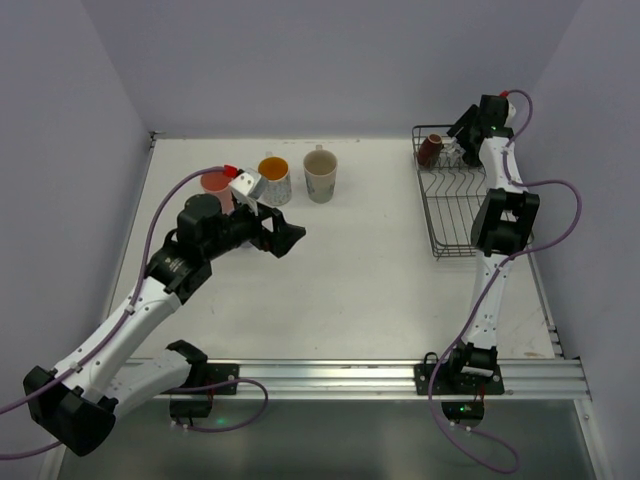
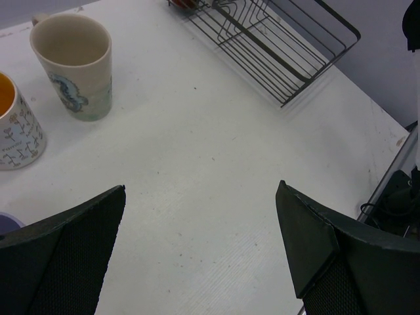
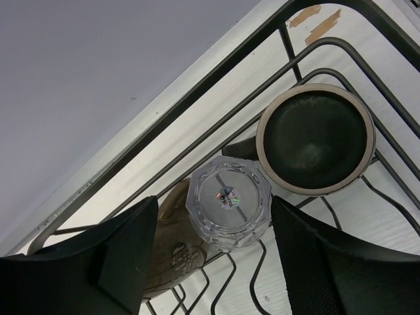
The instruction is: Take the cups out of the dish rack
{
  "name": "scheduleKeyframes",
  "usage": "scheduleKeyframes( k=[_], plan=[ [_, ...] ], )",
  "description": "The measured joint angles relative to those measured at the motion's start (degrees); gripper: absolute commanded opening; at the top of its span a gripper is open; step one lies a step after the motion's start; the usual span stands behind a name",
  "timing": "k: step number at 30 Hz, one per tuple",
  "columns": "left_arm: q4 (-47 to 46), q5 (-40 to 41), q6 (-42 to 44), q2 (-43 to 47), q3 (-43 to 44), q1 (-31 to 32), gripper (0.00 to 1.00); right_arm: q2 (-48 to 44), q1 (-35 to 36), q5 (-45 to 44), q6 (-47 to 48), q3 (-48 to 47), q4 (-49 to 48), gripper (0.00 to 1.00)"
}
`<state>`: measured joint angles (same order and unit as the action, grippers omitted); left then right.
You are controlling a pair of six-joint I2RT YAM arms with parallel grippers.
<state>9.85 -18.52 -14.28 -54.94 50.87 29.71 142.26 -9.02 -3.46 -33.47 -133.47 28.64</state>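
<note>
A faceted clear glass [image 3: 228, 200] stands upturned at the far end of the black wire dish rack [image 1: 455, 205], beside a round dark green mug [image 3: 316, 139]; the right gripper [image 3: 215, 207] straddles it, fingers spread. The left gripper [image 2: 200, 189] gapes wide over the smooth white table [image 2: 216, 151]

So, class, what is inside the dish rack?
A clear glass, a dark green mug, and another brown cup, which is half hidden behind the glass.
</note>
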Motion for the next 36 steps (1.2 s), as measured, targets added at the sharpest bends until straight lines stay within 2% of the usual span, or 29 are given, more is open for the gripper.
scheduleKeyframes(
  k=[8,9,10,15,19,21,27,29,30,32,33,36],
  plan=[
    [0.0,0.9,0.4,0.9,0.0,0.0,1.0,0.0,-0.4,1.4,-1.1,0.0,0.0,0.44],
    [0.0,1.0,0.4,1.0,0.0,0.0,1.0,0.0,-0.7,1.9,-1.4,0.0,-0.1,0.35],
    [0.0,1.0,0.4,1.0,0.0,0.0,1.0,0.0,-0.8,2.3,-1.5,0.0,-0.1,0.33],
    [0.0,1.3,0.4,1.1,0.0,0.0,1.0,-0.6,-0.9,3.1,-2.0,3.0,-3.4,0.33],
    [0.0,1.4,0.4,1.1,0.0,0.0,1.0,-1.7,-0.9,3.3,-2.1,5.7,-6.1,0.69],
    [0.0,1.4,0.4,1.1,0.0,0.0,1.0,-1.6,-0.9,3.3,-1.8,5.7,-5.7,0.74],
    [0.0,1.4,0.4,1.0,0.0,0.0,1.0,-1.0,-0.9,4.1,-1.4,4.6,-3.5,0.73],
    [0.0,1.3,0.4,1.0,0.0,0.0,1.0,0.0,-0.9,4.1,-1.3,2.6,-2.1,0.67],
    [0.0,1.3,0.4,1.0,0.0,0.0,1.0,0.5,-0.9,4.2,-1.2,1.8,-1.7,0.6],
    [0.0,1.3,0.4,1.1,0.0,0.0,1.0,1.3,-1.1,4.5,-1.2,0.5,-1.2,0.54],
    [0.0,1.3,0.4,1.1,0.0,0.0,1.0,1.4,-1.2,4.6,-1.3,0.3,-1.4,0.47],
    [0.0,1.3,0.4,1.1,0.0,0.0,1.0,1.4,-1.2,4.6,-1.3,0.2,-1.5,0.42]
  ],
)
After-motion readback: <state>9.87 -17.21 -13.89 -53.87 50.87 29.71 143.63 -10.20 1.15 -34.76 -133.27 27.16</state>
